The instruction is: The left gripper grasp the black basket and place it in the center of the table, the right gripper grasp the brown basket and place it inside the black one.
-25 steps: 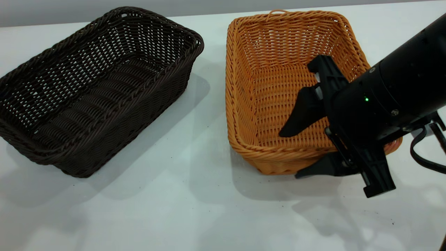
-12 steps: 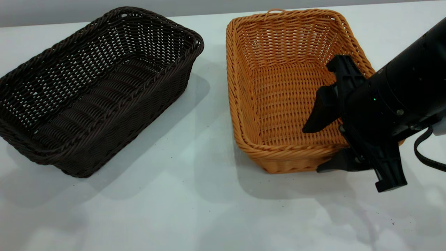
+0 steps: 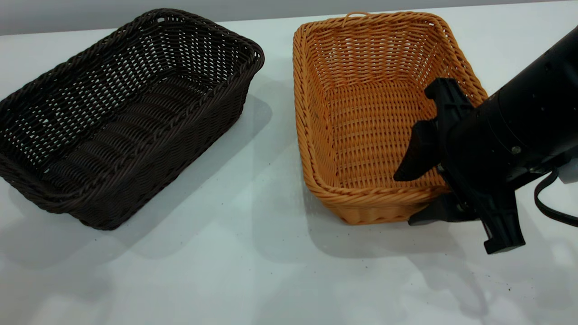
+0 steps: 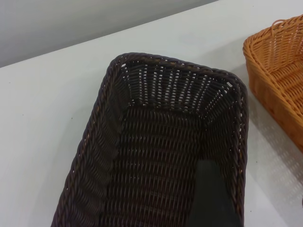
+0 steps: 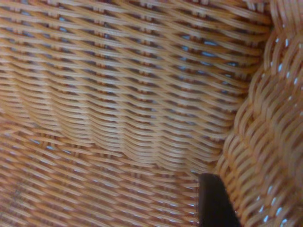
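Near the right edge of the tabletop [image 3: 253,271], the right end effector [image 3: 417,194] straddles the near right corner of the brown basket [image 3: 361,81]: one pointed finger reaches down inside the basket and the other sits outside its near wall, with the braided rim between them. The fingers are spread and not yet clamped on the wicker. From the right wrist view, the orange-tan weave of the basket's inner wall and floor fills the picture, with one dark fingertip [image 5: 214,201] close against it. The brown basket rests flat on the tabletop toward the far right, its small loop at the far short end. The black basket [image 3: 122,113] lies beside it toward the far left corner, apart from it with bare tabletop between. One dark finger of the left end effector [image 4: 210,198] shows above the black basket in the left wrist view; whether that end effector is spread or clenched cannot be told.
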Tool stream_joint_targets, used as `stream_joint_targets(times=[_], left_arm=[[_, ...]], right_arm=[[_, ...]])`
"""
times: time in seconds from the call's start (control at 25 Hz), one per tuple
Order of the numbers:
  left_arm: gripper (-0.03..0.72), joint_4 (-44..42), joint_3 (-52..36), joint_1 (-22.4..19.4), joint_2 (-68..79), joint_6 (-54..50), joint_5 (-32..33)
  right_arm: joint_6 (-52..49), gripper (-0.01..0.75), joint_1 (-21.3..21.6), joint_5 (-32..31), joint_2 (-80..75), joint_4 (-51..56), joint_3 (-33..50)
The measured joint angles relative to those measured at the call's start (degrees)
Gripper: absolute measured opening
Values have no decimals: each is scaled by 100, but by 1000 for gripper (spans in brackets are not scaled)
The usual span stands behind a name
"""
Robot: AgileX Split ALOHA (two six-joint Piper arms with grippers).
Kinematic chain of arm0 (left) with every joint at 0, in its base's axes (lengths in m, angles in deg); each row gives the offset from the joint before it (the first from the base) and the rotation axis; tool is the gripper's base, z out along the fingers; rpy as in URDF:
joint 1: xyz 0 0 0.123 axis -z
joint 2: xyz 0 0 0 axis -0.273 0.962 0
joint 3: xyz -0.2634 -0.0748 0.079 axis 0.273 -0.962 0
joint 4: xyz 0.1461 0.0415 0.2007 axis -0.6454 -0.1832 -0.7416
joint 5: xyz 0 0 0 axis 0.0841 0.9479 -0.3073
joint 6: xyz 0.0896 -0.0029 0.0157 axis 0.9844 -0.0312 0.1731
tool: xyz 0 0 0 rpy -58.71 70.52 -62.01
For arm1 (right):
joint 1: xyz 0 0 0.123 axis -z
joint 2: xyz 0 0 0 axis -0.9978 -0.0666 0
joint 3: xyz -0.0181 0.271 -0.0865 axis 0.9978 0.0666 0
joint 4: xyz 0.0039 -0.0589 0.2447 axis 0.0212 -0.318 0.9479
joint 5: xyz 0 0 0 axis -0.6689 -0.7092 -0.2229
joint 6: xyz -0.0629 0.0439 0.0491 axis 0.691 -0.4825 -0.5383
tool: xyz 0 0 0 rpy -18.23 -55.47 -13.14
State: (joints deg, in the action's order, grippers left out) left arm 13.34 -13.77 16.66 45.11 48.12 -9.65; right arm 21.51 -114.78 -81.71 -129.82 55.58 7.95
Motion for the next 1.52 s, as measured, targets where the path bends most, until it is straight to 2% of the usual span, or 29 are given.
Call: stream_joint_targets(times=[0.24,0.44,0.72,1.0,1.2,1.32,1.52], left_arm=[[396,0,0,0,0,0,108],[396,0,0,0,0,0,132],[396,0,0,0,0,5,168],[396,9,-5,0,152,-24,160],[396,328,-101,176,450,15,154],[396,257,-117,411,630,30,22],[396,252,-117,801,1034,44,-315]], right_arm=[[-183,245,0,1,0,0,0],[-242,111,0,66,0,24,0],[184,103,0,224,6,16,0],[998,102,60,694,349,-36,6],[1625,102,589,1172,914,17,12],[2130,102,1085,780,1259,-37,12],[2919,102,2070,-308,1717,-647,7]])
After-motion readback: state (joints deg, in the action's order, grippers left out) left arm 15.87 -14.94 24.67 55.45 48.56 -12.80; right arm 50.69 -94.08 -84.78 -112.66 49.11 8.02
